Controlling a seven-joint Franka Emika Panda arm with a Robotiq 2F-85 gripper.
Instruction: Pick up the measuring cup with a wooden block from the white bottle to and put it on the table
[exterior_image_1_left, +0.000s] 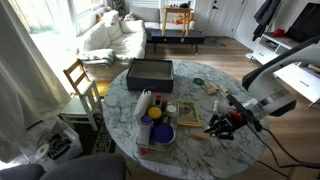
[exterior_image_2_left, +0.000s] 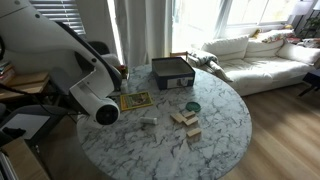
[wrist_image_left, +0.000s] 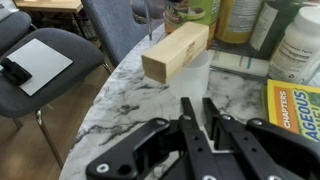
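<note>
Your tool (wrist_image_left: 197, 104) over the white, grey-veined marble tabletop (wrist_image_left: 130, 95), clenched on something, most likely — pale rectangular wooden block (wrist_image_left: 175, 52) lying just ahead, slim white plastic bottle (exterior_image_1_left: 143, 104) near the round blue bowl (exterior_image_1_left: 158, 133), well apart from the tool

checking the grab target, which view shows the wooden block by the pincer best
The wrist view: the wooden block lies large on a translucent cup, just ahead of the pincer. In an exterior view it is a small pale speck; otherwise I cannot pick it out.
</note>
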